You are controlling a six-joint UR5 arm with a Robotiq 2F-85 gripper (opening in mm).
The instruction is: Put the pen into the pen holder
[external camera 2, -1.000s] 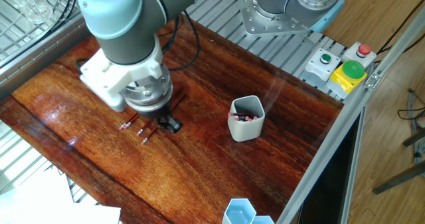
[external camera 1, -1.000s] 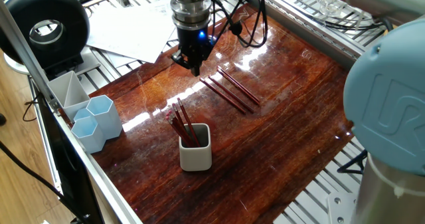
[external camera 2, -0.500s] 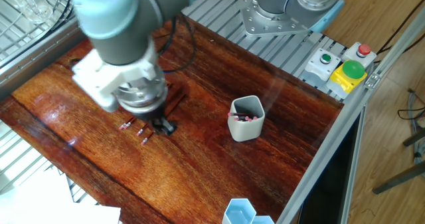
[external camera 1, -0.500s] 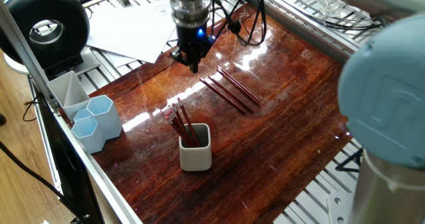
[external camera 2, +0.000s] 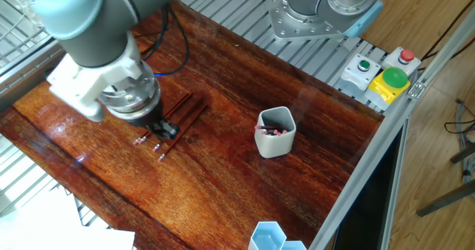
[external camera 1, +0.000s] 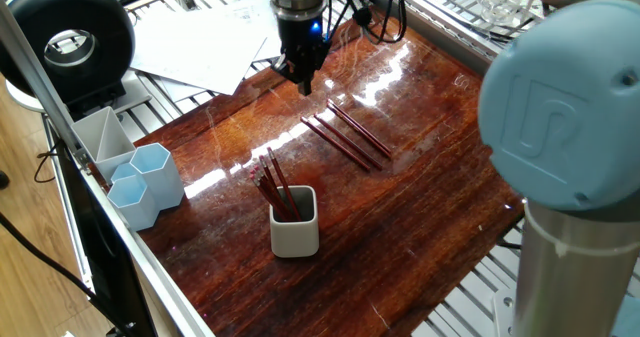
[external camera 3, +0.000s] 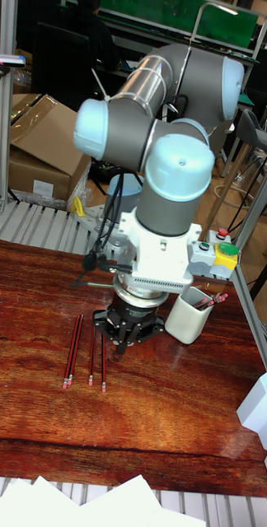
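1. One fixed view: the gripper (external camera 1: 305, 85) hangs at the far side of the wooden table (external camera 1: 420, 207); whether it is clenched cannot be told. The loose pens (external camera 1: 347, 133) lie just beside it, toward the camera. The pen holder (external camera 1: 295, 223), nearer the front edge, holds several pens.
2. The other fixed view: the gripper (external camera 2: 165, 130) is over the pens (external camera 2: 174, 124); the pen holder (external camera 2: 275, 132) stands well apart.
3. Tall fixed view: four pens (external camera 3: 86, 350) lie left of the gripper (external camera 3: 121, 346); the pen holder (external camera 3: 188, 314) is right of it.

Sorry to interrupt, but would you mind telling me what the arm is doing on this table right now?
The UR5's gripper hangs over the wooden table beside the loose pens, holding nothing that can be seen. Four pens lie flat side by side in the tall fixed view. The off-white pen holder stands apart, with several pens already upright in it.
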